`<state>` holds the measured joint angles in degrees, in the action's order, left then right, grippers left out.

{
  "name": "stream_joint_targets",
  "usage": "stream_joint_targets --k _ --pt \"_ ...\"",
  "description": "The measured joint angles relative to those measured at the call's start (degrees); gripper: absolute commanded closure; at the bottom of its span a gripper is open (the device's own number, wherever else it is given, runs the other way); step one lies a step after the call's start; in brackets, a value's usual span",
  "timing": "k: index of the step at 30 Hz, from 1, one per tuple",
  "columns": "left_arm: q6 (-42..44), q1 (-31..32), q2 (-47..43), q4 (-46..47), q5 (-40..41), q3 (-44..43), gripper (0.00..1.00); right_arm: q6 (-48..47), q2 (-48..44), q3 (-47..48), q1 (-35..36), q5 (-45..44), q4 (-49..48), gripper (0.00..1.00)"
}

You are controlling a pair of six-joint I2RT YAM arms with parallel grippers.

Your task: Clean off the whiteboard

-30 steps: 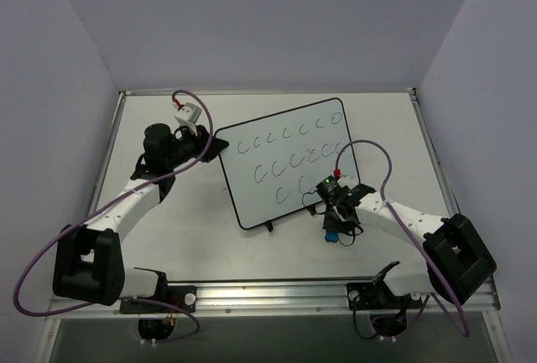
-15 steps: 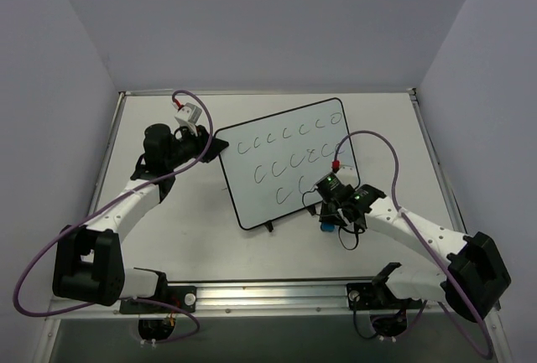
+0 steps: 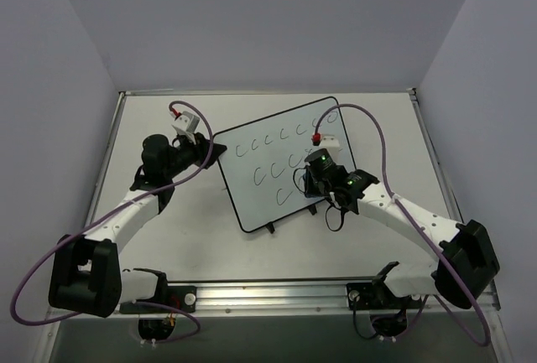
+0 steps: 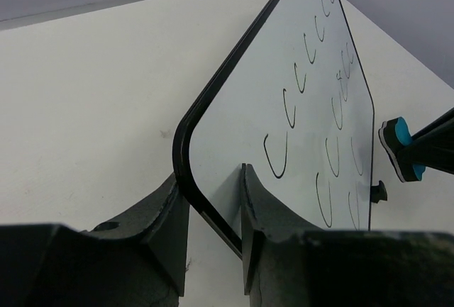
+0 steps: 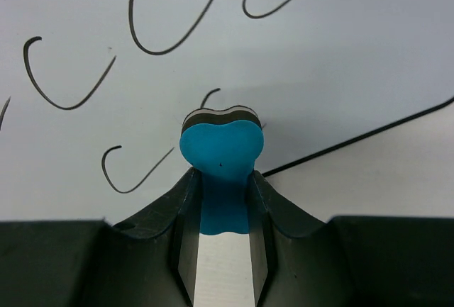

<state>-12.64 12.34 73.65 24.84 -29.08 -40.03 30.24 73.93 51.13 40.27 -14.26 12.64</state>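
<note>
The whiteboard lies slanted at the table's middle, with rows of black "c" marks on it. My left gripper is shut on its rounded left corner; the black frame runs between the fingers. My right gripper is over the board's right part, shut on a blue eraser. The eraser's tip is above the board just inside its edge, beside a small "c". From the left wrist, the eraser shows at the board's far edge.
The white table ends at grey walls on three sides and a metal rail at the near edge. Purple cables loop above both arms. A small black foot sticks out from the board's near edge.
My right arm has carried the eraser up and left, from the table beside the board's near right edge to over the board. The left gripper and board have shifted slightly.
</note>
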Motion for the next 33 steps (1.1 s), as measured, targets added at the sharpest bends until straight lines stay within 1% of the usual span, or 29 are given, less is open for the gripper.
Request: stream_joint_targets --k 4,11,21,22,26,33 --pt "0.5 1.0 -1.2 3.7 2.5 2.7 0.98 -3.0 4.5 2.1 0.7 1.5 -3.0 0.97" --pt "2.6 3.0 -1.7 4.0 5.7 2.7 0.98 -8.0 7.4 7.0 2.5 4.9 -7.8 0.97" --pt "3.5 3.8 -5.2 -0.2 8.3 3.3 0.98 -15.0 10.8 10.7 4.9 11.2 -17.0 0.98" --pt "3.5 3.8 -5.4 -0.5 8.5 3.3 0.98 -15.5 11.8 11.5 5.3 11.5 -17.3 1.00" --pt "3.7 4.0 -6.7 -1.8 8.9 3.6 0.98 -16.7 16.2 14.9 7.0 12.5 -20.3 1.00" --pt "3.9 4.1 -7.1 -2.7 9.6 3.7 0.98 -18.2 19.4 18.4 10.1 12.2 -21.6 1.00"
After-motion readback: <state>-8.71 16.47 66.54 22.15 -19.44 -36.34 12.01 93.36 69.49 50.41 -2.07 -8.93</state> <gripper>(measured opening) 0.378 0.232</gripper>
